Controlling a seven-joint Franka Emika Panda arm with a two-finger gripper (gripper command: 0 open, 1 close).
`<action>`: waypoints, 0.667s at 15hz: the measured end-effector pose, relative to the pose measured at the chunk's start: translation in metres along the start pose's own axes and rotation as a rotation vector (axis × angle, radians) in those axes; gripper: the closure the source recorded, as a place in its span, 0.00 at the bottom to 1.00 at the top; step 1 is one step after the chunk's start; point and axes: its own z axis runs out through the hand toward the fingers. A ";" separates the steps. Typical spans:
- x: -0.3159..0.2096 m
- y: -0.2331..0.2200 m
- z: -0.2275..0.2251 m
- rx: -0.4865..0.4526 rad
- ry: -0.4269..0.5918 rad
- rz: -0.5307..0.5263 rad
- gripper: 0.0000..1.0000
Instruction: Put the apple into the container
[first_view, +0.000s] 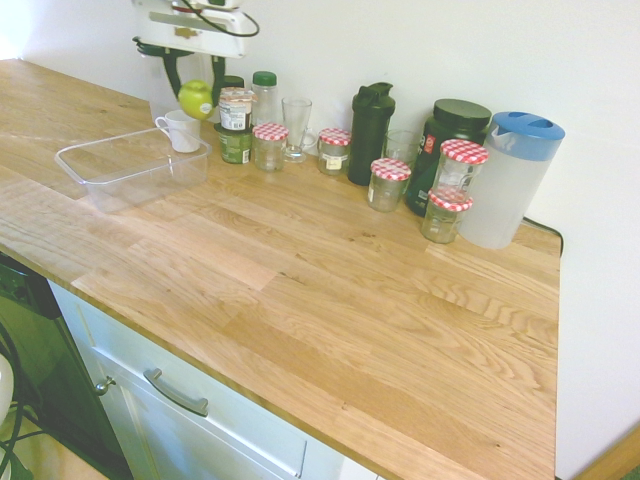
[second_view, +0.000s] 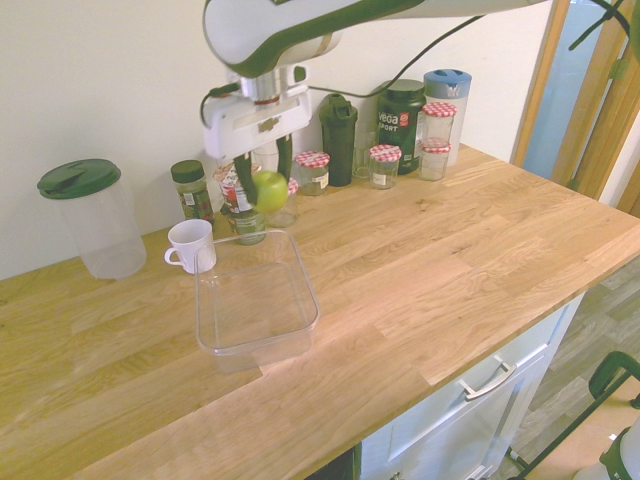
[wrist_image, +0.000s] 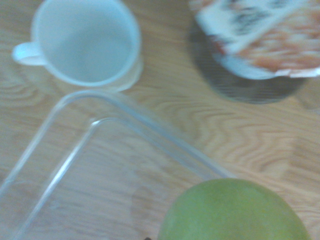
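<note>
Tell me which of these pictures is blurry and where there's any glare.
The wrist view is soft throughout: the apple, white mug and container rim are all fuzzy. Both exterior views are sharp but washed out; in the first exterior view the wall and blue-lidded jug look overexposed.

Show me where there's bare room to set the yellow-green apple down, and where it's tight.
The clear plastic tub holds nothing, so its whole floor is free. Bare wooden counter runs in front of the jar row to the front edge. It is crowded along the wall: red-checked jars, the white mug beside the tub's far corner, bottles.
</note>
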 end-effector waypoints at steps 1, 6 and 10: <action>-0.021 -0.015 0.005 -0.011 0.000 -0.020 1.00; -0.040 -0.021 0.100 -0.061 0.002 -0.042 1.00; -0.034 -0.018 0.129 -0.052 0.008 -0.036 1.00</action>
